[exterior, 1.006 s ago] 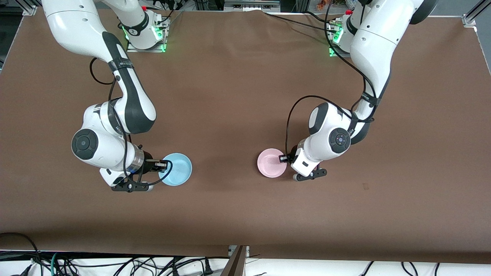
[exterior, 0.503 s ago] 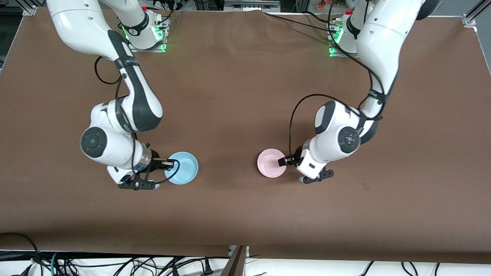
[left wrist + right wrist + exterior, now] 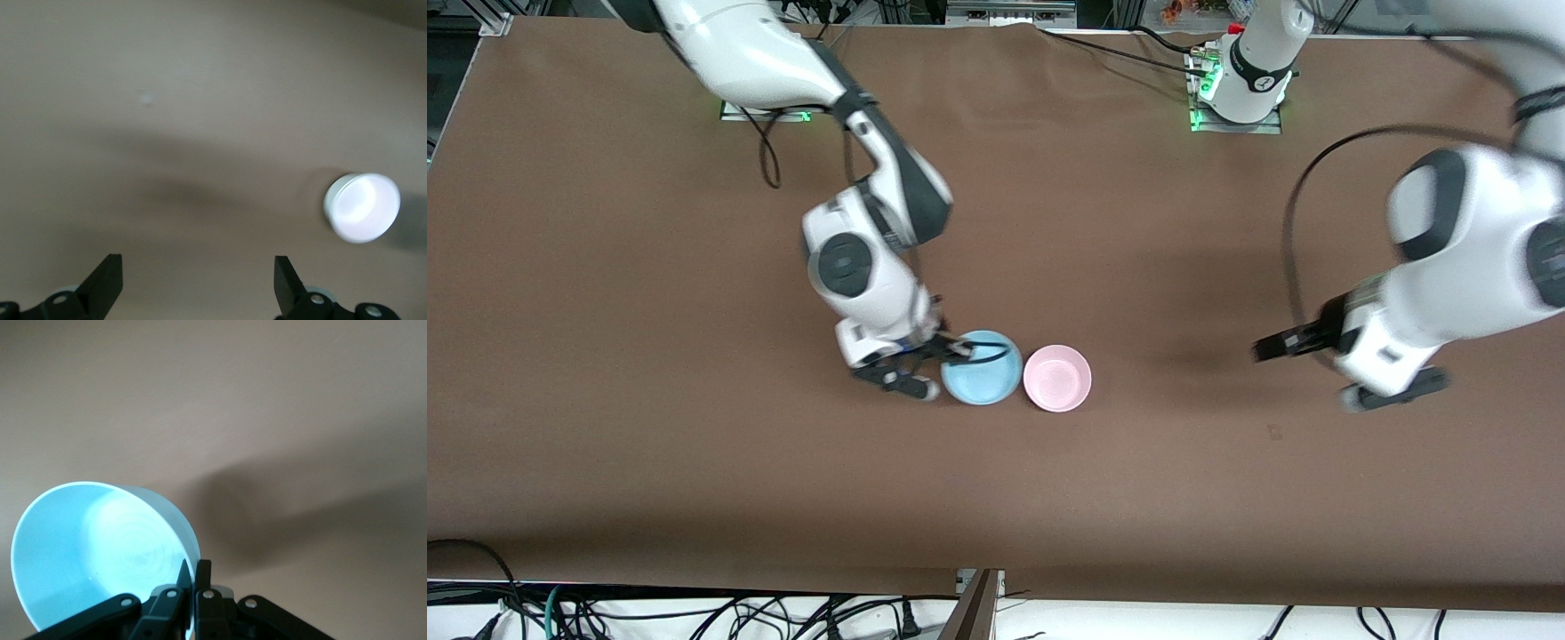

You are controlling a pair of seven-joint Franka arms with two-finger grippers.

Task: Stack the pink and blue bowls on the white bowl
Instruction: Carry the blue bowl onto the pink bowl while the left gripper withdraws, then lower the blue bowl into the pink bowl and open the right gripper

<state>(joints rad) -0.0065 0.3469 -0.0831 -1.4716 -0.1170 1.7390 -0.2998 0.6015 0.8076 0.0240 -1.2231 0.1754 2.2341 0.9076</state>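
My right gripper [image 3: 960,348] is shut on the rim of the light blue bowl [image 3: 983,369] and holds it right beside the pale pink bowl [image 3: 1057,378], toward the right arm's end of the table. In the right wrist view the fingers [image 3: 195,570] pinch the blue bowl's wall [image 3: 100,540], and the bowl is tilted. The pink bowl sits on the table, free of both grippers. My left gripper [image 3: 1263,349] is open and empty, over bare table toward the left arm's end. It [image 3: 198,267] sees the pink bowl [image 3: 360,208] well away from it. No separate white bowl shows.
The brown table [image 3: 996,498] has wide bare room nearer the front camera and toward both ends. The arm bases [image 3: 1240,89] stand along the edge farthest from the front camera. Cables hang off the nearest edge.
My right gripper has carried the blue bowl across the table to just beside the pink bowl. My left gripper has let go of the pink bowl and drawn away toward its own end.
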